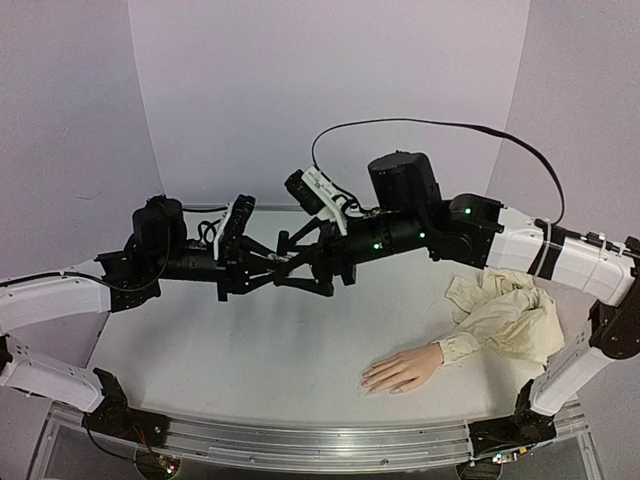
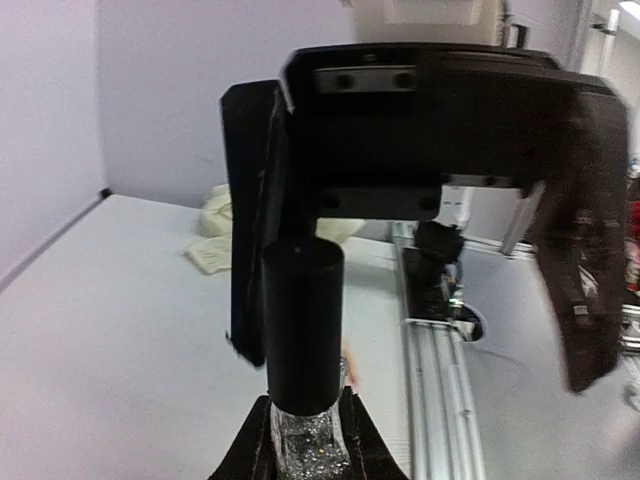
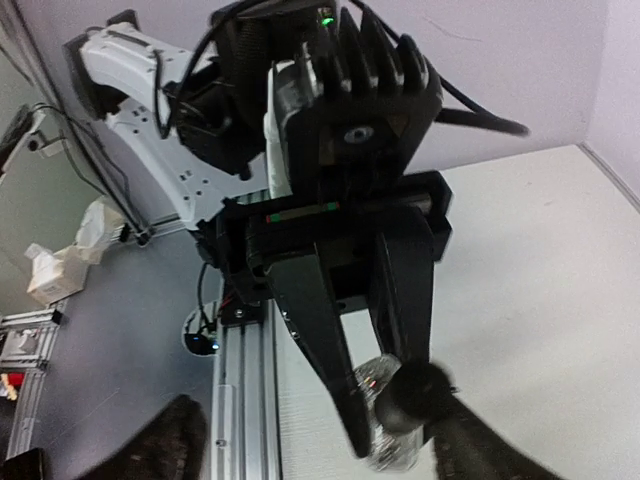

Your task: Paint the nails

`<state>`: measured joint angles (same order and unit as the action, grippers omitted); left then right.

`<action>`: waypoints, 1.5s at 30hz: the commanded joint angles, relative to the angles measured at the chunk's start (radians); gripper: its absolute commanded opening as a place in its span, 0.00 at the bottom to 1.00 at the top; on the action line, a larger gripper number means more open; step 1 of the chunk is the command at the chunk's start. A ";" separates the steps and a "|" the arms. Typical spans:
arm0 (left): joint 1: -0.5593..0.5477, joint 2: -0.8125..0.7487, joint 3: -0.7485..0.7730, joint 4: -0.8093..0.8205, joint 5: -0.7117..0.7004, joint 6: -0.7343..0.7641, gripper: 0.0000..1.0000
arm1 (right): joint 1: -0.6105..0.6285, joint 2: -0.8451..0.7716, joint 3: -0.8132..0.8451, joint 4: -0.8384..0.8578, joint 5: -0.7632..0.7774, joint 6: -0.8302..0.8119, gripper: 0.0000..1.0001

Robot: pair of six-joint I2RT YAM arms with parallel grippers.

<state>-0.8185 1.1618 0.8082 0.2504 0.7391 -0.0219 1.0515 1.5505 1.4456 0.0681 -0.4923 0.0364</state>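
Note:
My left gripper is shut on a small glitter polish bottle, held in mid-air with its black cap pointing up. My right gripper is open, one finger on each side of the cap, and one finger is close beside it. The skin-coloured mannequin hand lies flat on the table at the front right. Its fingertip nails point left and are too small to make out.
The hand's cream cloth sleeve lies bunched at the right, under the right arm. An aluminium rail runs along the near table edge. White walls close the back and sides.

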 commanded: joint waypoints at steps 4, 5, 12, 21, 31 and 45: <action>-0.028 -0.056 -0.045 0.066 -0.571 0.113 0.00 | 0.010 -0.108 -0.075 0.080 0.428 0.127 0.98; -0.032 -0.054 -0.043 0.066 -0.604 0.123 0.00 | 0.010 -0.110 -0.085 0.104 0.476 0.168 0.98; -0.049 -0.031 -0.027 0.067 -0.705 0.132 0.00 | 0.025 -0.009 0.004 0.090 0.657 0.422 0.90; -0.069 0.015 -0.010 0.067 -0.711 0.130 0.00 | 0.043 0.123 0.127 0.067 0.756 0.464 0.86; -0.082 0.042 0.008 0.067 -0.708 0.124 0.00 | 0.047 0.250 0.241 0.061 0.672 0.458 0.56; -0.081 0.000 0.010 0.066 -0.608 0.050 0.00 | 0.045 0.211 0.202 0.081 0.505 0.368 0.12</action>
<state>-0.8967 1.2072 0.7589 0.2546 0.0654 0.0696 1.0897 1.8050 1.6382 0.0982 0.1207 0.4751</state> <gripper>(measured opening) 0.180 0.179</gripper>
